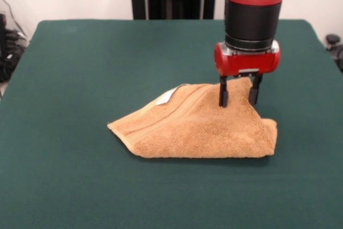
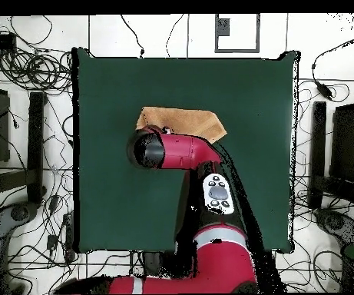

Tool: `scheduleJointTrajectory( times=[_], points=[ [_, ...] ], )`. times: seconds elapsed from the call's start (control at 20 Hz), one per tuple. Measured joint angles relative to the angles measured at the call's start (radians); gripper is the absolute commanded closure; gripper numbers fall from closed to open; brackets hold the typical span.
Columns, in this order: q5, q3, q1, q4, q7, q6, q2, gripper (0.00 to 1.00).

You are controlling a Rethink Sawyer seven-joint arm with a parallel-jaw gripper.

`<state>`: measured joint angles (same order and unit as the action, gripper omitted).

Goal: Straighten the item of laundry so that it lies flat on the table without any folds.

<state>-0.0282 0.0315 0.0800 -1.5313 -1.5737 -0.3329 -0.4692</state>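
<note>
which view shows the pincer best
The front view. There the pincer is in full sight, its two dark fingers spread apart at the raised far edge of the folded towel. In the overhead view the arm covers it, and only part of the towel shows beyond the arm.

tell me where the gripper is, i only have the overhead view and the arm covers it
observer: the gripper is down at the towel, right at a raised peak on the towel's edge nearest the robot.
operator: is the rest of the towel flat
observer: no, it looks doubled over, with a thick folded edge on the side towards the front camera.
</note>
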Motion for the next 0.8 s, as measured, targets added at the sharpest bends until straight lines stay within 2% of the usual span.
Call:
scheduleJointTrajectory(
  times=[0.8],
  points=[
    [0.016,0.061,0.029,-0.064,0.000,0.000,-0.004,0.00]
  ],
)
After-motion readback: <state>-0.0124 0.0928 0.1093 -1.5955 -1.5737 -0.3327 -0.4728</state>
